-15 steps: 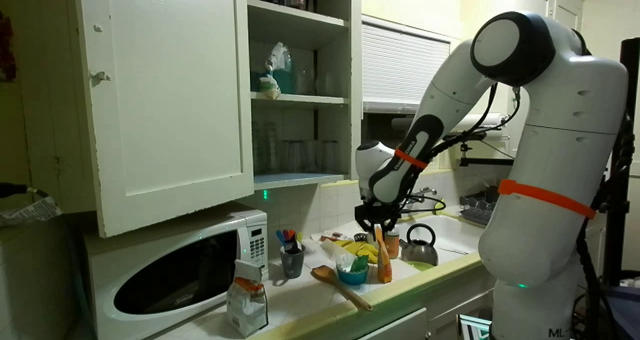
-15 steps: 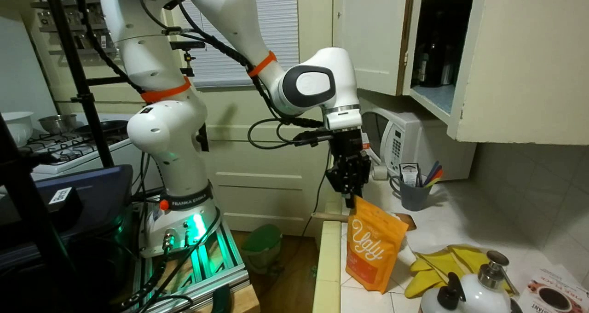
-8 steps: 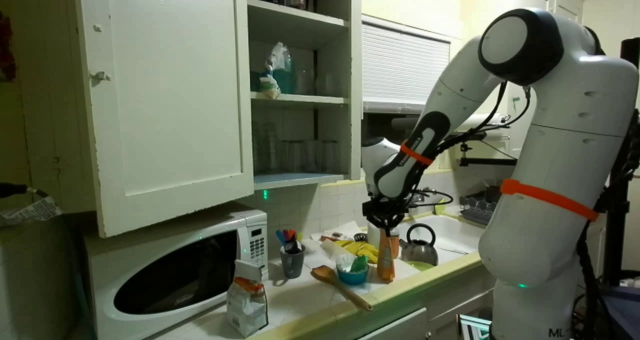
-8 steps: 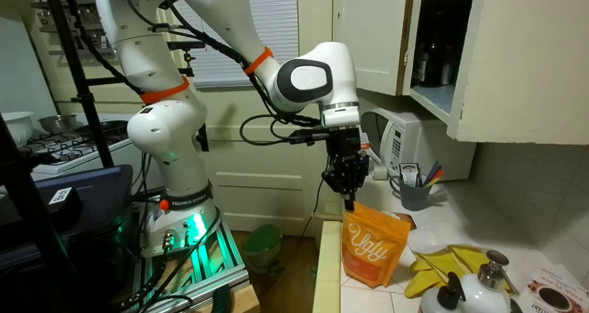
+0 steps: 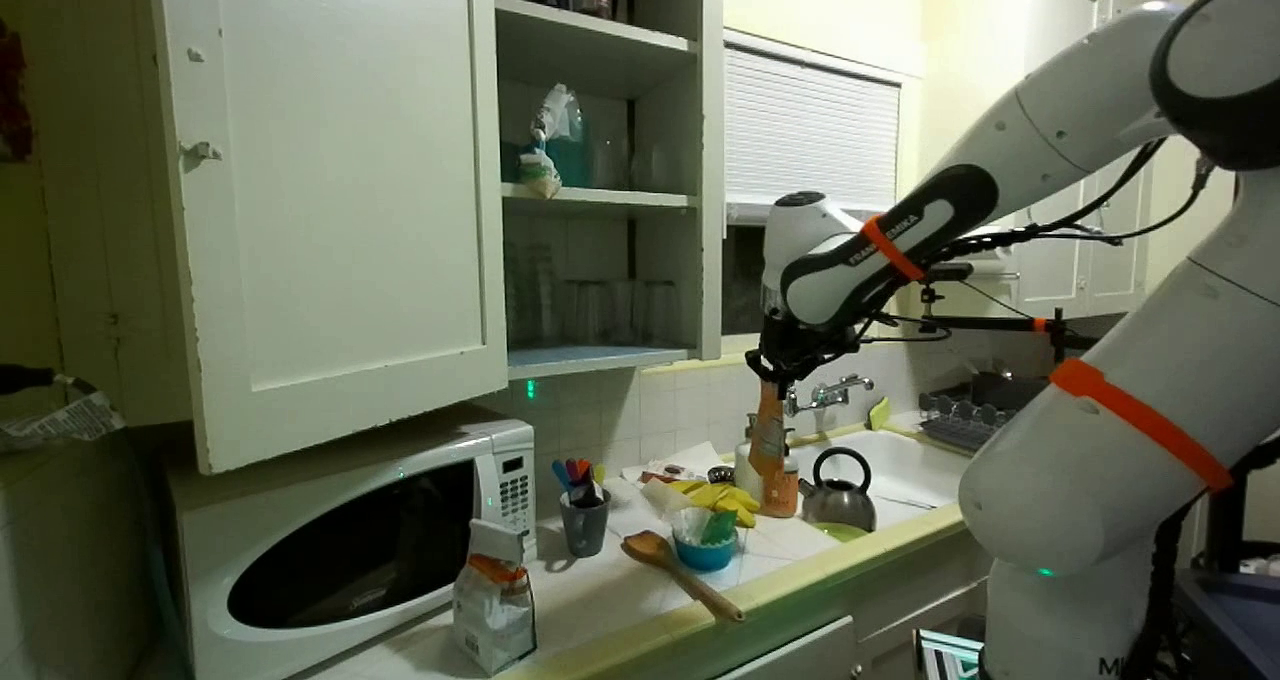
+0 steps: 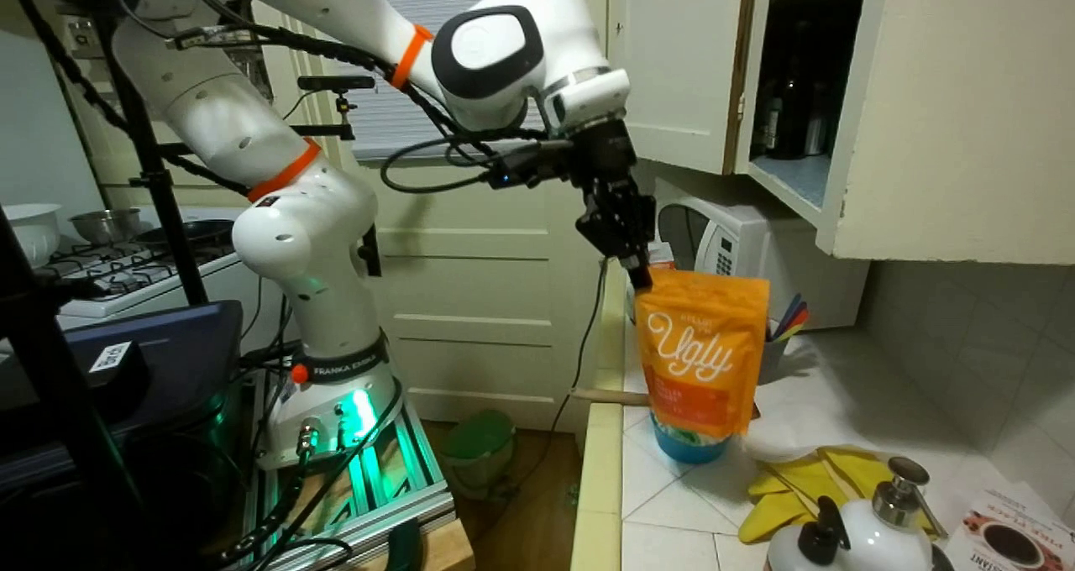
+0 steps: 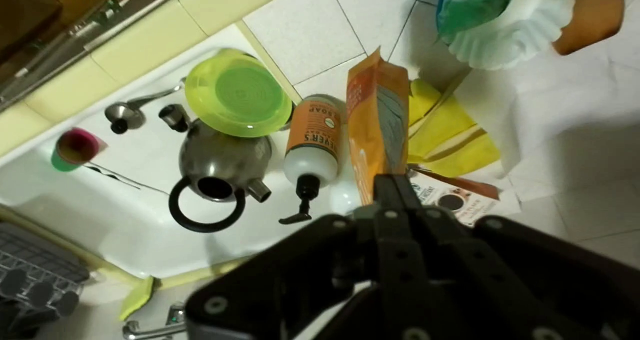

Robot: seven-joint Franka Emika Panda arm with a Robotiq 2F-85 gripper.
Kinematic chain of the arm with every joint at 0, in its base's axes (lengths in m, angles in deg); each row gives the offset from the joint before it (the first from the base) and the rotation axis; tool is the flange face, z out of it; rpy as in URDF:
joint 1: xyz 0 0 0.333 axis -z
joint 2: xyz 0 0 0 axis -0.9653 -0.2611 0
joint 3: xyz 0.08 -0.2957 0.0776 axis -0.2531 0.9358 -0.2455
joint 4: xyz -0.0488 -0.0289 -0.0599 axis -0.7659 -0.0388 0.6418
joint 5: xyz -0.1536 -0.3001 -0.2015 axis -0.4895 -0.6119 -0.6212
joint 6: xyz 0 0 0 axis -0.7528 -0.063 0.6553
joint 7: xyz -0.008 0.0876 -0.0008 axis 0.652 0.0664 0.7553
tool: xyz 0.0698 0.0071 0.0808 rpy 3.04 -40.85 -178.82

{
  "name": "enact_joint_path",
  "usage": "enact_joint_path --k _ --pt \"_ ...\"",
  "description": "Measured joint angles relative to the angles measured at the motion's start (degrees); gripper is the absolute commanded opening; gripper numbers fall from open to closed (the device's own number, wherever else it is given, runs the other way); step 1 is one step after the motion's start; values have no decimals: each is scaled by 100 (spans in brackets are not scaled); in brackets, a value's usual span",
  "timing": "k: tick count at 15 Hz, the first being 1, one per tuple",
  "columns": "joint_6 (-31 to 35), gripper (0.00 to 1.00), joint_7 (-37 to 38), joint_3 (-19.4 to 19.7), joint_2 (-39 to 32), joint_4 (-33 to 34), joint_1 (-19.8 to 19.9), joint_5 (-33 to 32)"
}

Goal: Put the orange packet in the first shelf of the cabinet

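Note:
The orange packet [image 6: 701, 353], with "Ugly" printed in white, hangs upright above the counter. It shows edge-on in an exterior view [image 5: 768, 438] and from above in the wrist view [image 7: 367, 115]. My gripper [image 6: 641, 280] is shut on its top corner; the closed fingers also show in the wrist view [image 7: 392, 180]. The white cabinet [image 5: 340, 210] has its door open. Its first shelf [image 5: 600, 358], the lowest board, holds several clear glasses towards the back. It is left of the packet and higher than my fingertips in that view.
A white microwave [image 5: 360, 550] stands under the open door. A blue bowl [image 5: 705, 552], wooden spatula [image 5: 680, 572], grey cup of utensils [image 5: 584, 522], yellow gloves [image 5: 722, 500] and white bag [image 5: 495, 610] are on the counter. Soap bottles [image 7: 314, 135] and a kettle [image 7: 225, 155] stand by the sink.
My gripper has closed on the packet's top and lifted it off the counter. The arm has drawn back and up; the packet now hangs in front of the blue bowl in an exterior view.

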Motion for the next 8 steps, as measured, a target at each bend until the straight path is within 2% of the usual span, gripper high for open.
enact_joint_path --k 3,8 --pt "-879 0 -1297 40 969 -38 -318 651" --pt "-2334 1 -3064 -306 2533 270 -552 1612"
